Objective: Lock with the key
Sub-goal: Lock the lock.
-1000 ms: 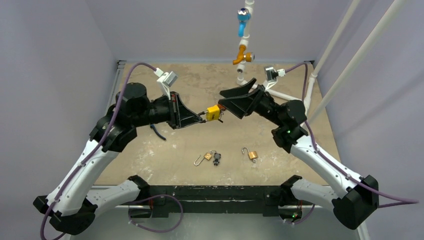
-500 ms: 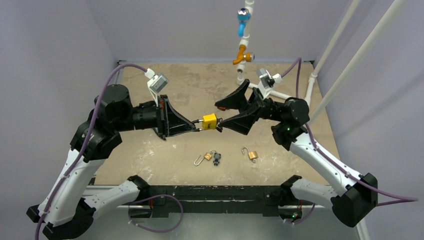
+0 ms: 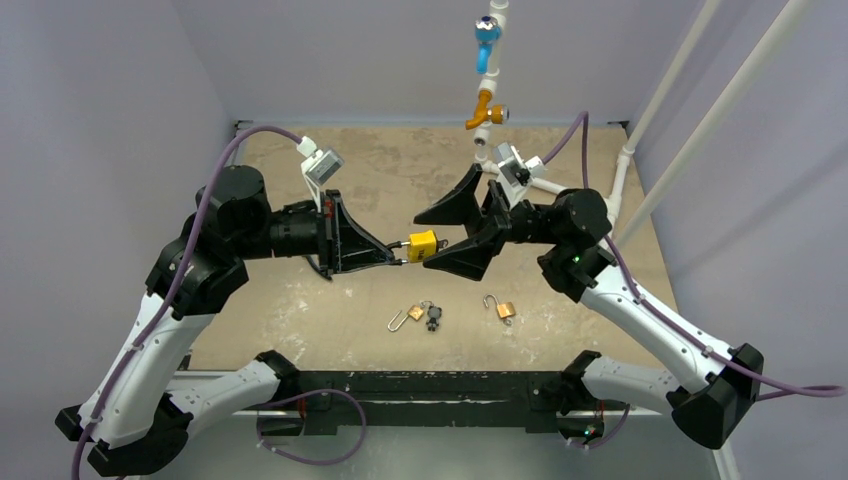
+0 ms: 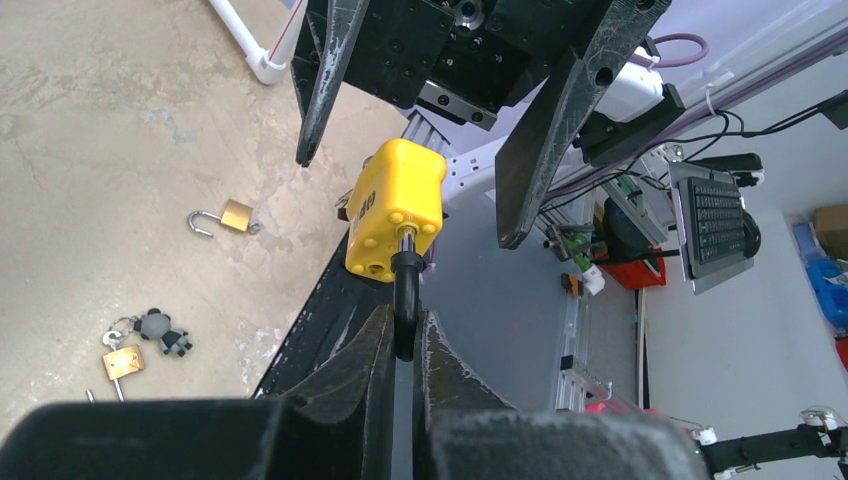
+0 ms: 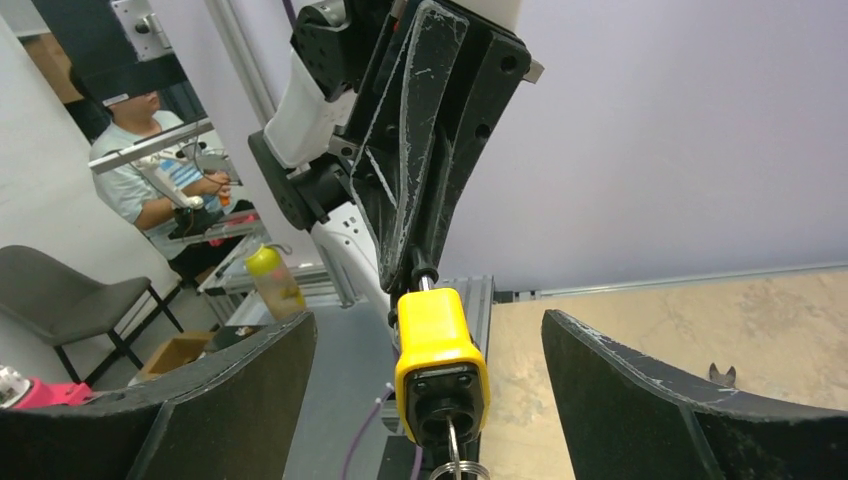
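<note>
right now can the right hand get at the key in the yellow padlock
Probably yes: the right hand is open, straddling the yellow padlock, whose key points toward it; the left hand grips only the shackle.

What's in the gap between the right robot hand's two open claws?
The yellow padlock, clear of both right gripper fingers; the left gripper pinches its shackle. The right wrist view shows it.

We see a yellow padlock [image 3: 423,245] with a black shackle [image 4: 404,300], two brass padlocks [image 3: 505,310], purple cables [image 3: 810,392] and a mottled beige worktop [image 3: 380,180].
</note>
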Tool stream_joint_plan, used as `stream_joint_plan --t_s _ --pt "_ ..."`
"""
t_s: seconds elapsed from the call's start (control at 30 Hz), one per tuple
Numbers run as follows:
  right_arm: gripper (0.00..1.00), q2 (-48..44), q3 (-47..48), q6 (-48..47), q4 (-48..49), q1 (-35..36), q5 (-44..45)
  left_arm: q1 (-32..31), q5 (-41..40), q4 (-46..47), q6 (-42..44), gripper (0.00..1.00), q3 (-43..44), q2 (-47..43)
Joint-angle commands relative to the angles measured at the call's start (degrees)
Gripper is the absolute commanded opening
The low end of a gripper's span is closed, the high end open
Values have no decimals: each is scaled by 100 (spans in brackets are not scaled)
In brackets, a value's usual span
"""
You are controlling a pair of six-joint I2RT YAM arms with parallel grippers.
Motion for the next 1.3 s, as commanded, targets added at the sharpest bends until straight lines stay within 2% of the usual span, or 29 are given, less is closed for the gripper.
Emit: stream_joint_plan --t_s 0.0,0.17,0.47,0.6,0.73,0.9,1.17,1.27 --pt "82 -30 135 -240 -122 7 131 23 170 543 -56 0 215 -103" --pt "72 -25 135 -231 -140 20 -8 35 149 572 -85 0 225 -107" --pt "68 -91 122 -413 -451 58 -14 32 178 676 -141 0 243 -60" --pt "62 -104 109 -425 -452 58 -4 38 186 679 -155 0 243 -35" --pt "42 -103 117 -411 -444 66 10 39 183 679 -151 0 235 -25" --pt "0 -113 160 -308 -445 66 -36 39 71 564 -43 0 241 -24" --pt "0 -161 270 297 -292 66 -367 27 -730 -146 774 0 221 -70" --pt "0 -149 197 831 240 65 -596 30 -897 -199 992 0 160 -99"
